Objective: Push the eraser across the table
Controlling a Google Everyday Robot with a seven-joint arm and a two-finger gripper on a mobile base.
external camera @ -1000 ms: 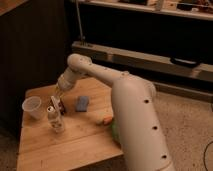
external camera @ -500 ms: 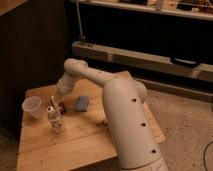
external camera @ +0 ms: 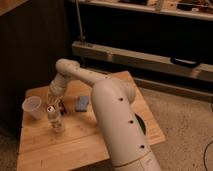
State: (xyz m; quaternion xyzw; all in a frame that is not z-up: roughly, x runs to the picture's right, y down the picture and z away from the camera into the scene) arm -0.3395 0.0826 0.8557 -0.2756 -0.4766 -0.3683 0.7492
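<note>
The light-wood table (external camera: 75, 145) fills the lower left of the camera view. The eraser (external camera: 60, 106) is a small, mostly dark block with red and a little white, lying left of the table's centre, partly hidden by the gripper. My gripper (external camera: 53, 102) hangs from the white arm (external camera: 112, 115) and sits low over the table, right at the eraser's left side and just behind the clear bottle.
A small clear bottle (external camera: 55, 121) stands just in front of the gripper. A translucent plastic cup (external camera: 32, 108) stands at the table's left. A flat blue pad (external camera: 82, 103) lies right of the eraser. Dark shelving (external camera: 145, 57) runs behind the table.
The arm's big link has swung left and nearer the camera, now covering the table's right half. The gripper has stayed low by the eraser and bottle, shifting slightly left.
</note>
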